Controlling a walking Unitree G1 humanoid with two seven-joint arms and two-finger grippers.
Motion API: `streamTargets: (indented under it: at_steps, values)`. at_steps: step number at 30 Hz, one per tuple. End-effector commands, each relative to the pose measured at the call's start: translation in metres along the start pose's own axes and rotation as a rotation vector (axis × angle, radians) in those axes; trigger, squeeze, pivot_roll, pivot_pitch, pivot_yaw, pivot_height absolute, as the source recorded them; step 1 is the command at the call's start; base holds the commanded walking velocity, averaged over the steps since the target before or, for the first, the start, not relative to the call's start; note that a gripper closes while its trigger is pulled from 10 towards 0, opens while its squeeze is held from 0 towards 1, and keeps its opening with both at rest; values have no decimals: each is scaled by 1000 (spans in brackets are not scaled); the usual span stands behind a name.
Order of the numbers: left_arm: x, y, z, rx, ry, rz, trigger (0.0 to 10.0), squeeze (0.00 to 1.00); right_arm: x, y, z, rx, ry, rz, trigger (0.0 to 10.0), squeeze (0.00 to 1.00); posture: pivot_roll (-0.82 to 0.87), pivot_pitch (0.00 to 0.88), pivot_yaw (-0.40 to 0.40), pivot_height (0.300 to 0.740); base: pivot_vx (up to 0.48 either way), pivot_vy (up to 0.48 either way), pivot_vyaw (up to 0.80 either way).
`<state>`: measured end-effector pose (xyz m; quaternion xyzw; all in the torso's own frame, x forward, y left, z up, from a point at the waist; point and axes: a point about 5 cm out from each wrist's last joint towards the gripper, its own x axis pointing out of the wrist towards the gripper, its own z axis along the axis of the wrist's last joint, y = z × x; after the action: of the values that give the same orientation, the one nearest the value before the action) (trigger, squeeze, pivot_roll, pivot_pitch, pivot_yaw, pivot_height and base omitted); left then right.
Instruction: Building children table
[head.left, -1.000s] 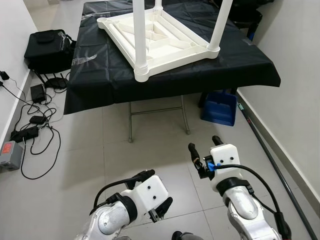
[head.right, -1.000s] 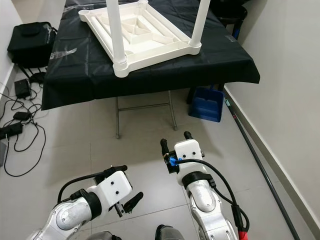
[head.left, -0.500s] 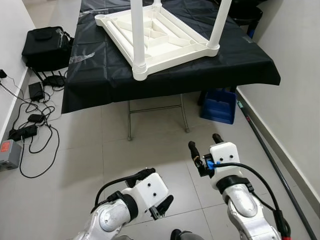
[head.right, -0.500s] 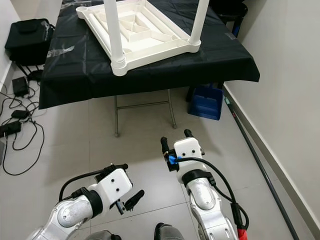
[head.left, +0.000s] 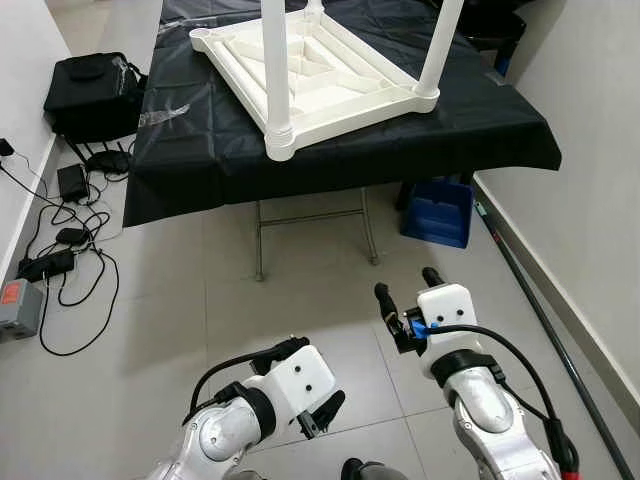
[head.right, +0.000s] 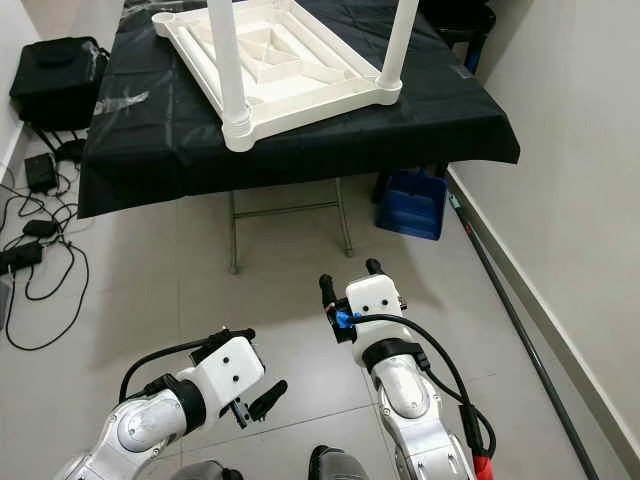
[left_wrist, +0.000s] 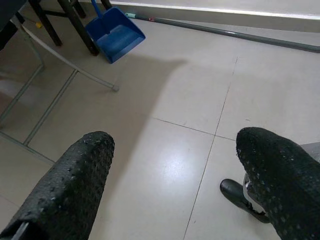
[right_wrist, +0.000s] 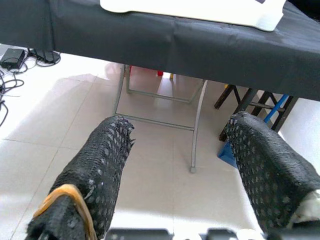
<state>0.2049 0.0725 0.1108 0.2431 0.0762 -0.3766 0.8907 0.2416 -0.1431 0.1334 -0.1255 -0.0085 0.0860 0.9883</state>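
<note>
Since a second ago our head camera has shifted a little and the white children's table (head.left: 320, 75) sits slightly higher in view; our grippers have hardly moved. It lies upside down on the black-covered folding table (head.left: 480, 125), three legs up, its near corner close to that table's front edge. Well short of that folding table, over bare tile, our left gripper (head.left: 318, 385) and right gripper (head.left: 404, 288) each hang with two fingers apart, empty. One blue dustpan (head.left: 437, 212) lies beneath the folding table's right end.

The camera has shifted slightly; both pincers stay low, fingers apart.
</note>
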Motion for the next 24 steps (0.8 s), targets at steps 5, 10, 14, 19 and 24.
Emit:
streamTargets:
  at_steps: [5, 10, 14, 19, 24]
  values:
    - [-1, -1, -6, -19, 11, -17, 10000, 0, -1, 1, -2, -3, -2, -12, 10000, 0, 142, 171, -27, 740, 0, 0, 0]
    - [-2, -1, -3, -16, 8, -18, 10000, 0, -2, -1, -2, 0, -3, -21, 10000, 0, 157, 178, -43, 740, 0, 0, 0]
    - [-2, -1, -3, -17, 7, -17, 10000, 0, -2, 0, -2, -1, -2, -20, 10000, 0, 154, 178, -37, 740, 0, 0, 0]
    - [-2, -2, -1, 29, 6, 6, 10000, 0, -1, -1, -2, -6, -2, -18, 10000, 0, 154, 178, -48, 740, 0, 0, 0]
    - [-5, 1, 2, 135, 8, 83, 10000, 0, 0, -1, -2, -4, 2, -19, 10000, 0, 149, 175, -51, 740, 0, 0, 0]
